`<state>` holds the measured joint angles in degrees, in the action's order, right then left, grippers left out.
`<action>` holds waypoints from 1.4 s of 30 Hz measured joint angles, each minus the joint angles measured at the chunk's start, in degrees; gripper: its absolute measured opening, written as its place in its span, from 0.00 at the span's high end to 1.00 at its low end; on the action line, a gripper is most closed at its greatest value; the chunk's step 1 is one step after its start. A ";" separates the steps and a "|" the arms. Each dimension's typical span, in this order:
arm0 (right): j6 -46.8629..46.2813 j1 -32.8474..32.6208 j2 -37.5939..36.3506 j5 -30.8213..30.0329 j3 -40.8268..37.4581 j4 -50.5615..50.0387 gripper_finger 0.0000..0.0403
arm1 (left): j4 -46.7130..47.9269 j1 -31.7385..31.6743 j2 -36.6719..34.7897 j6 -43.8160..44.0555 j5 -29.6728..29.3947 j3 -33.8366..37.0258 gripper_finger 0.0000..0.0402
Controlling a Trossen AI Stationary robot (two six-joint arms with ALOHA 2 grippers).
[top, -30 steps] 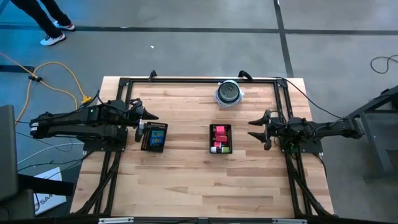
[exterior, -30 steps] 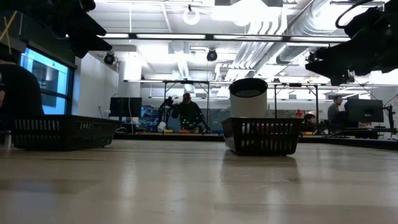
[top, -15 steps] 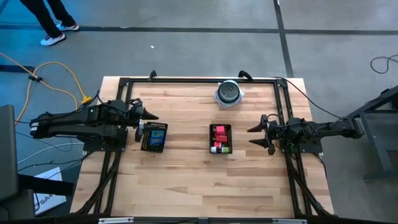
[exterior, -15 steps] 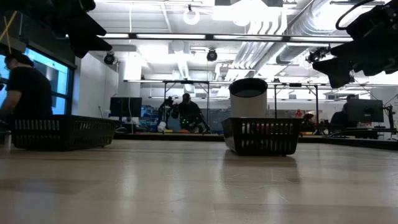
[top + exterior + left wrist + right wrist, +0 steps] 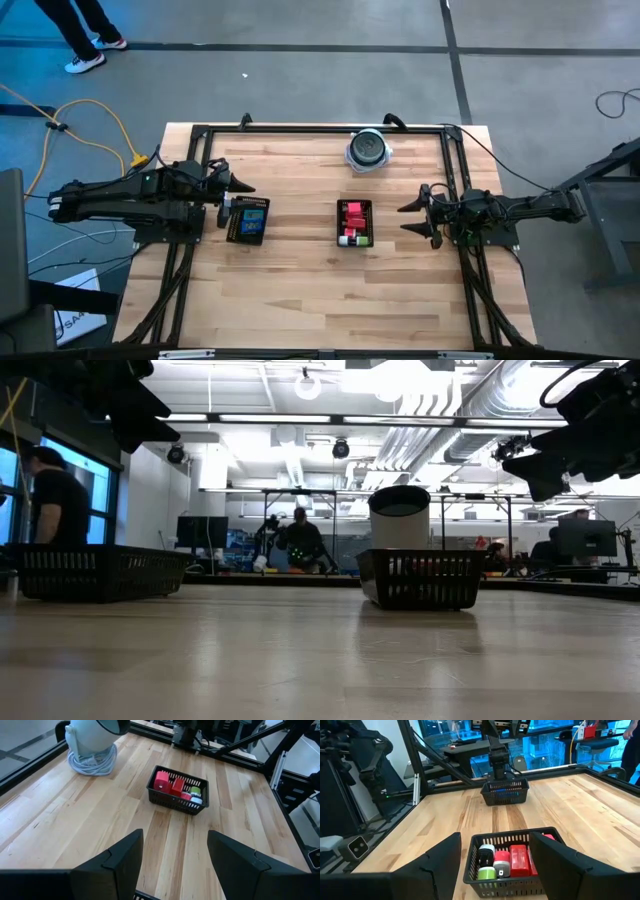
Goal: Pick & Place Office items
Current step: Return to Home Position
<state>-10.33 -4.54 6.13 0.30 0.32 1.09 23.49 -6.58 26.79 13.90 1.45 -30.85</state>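
Observation:
Two black mesh trays stand on the wooden table. The middle tray (image 5: 339,224) (image 5: 172,802) (image 5: 520,883) holds pink/red blocks (image 5: 352,211) (image 5: 167,783) (image 5: 518,859), a green piece (image 5: 486,873) and a white piece (image 5: 486,851). The left tray (image 5: 231,226) (image 5: 506,795) holds teal/blue and dark pieces (image 5: 251,217). My left gripper (image 5: 243,190) (image 5: 172,865) hovers open above the left tray's far end. My right gripper (image 5: 404,218) (image 5: 495,870) hovers open to the right of the middle tray, pointing at it.
A tall white cylinder-shaped object (image 5: 368,150) (image 5: 92,742) (image 5: 400,515) with a black rim stands near the far edge, behind the middle tray. A black frame rail (image 5: 320,128) runs around the table. Bare wood lies toward the near edge. People show in the room beyond the table.
My right gripper has shifted a little toward the table's near edge, then held still, staying open. The trays and their pieces have not moved. A person in the room beyond has walked along behind the left tray.

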 joint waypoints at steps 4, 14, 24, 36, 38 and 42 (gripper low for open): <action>0.00 0.00 0.02 -0.12 0.00 0.28 0.45 | 0.00 0.01 -0.01 0.01 -0.01 0.00 0.46; 0.02 0.00 0.02 -0.14 0.00 0.54 0.45 | 0.00 0.00 -0.02 0.00 -0.01 -0.02 0.46; 0.02 0.00 0.02 -0.14 0.00 0.67 0.45 | -0.01 0.01 -0.01 0.01 -0.01 -0.01 0.46; 0.04 0.00 0.02 -0.14 0.00 0.71 0.45 | -0.79 0.00 0.00 1.32 -0.02 -0.01 0.46; 0.02 0.00 0.02 -0.14 0.00 0.71 0.45 | -3.43 0.02 -0.23 0.84 -0.63 0.00 0.46; 0.03 0.00 0.04 -0.14 0.00 0.73 0.45 | -7.70 0.02 -3.01 -2.36 -1.85 0.02 0.46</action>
<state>-10.30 -4.54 6.17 0.16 0.32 1.83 15.80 -6.57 23.78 11.54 -0.40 -30.84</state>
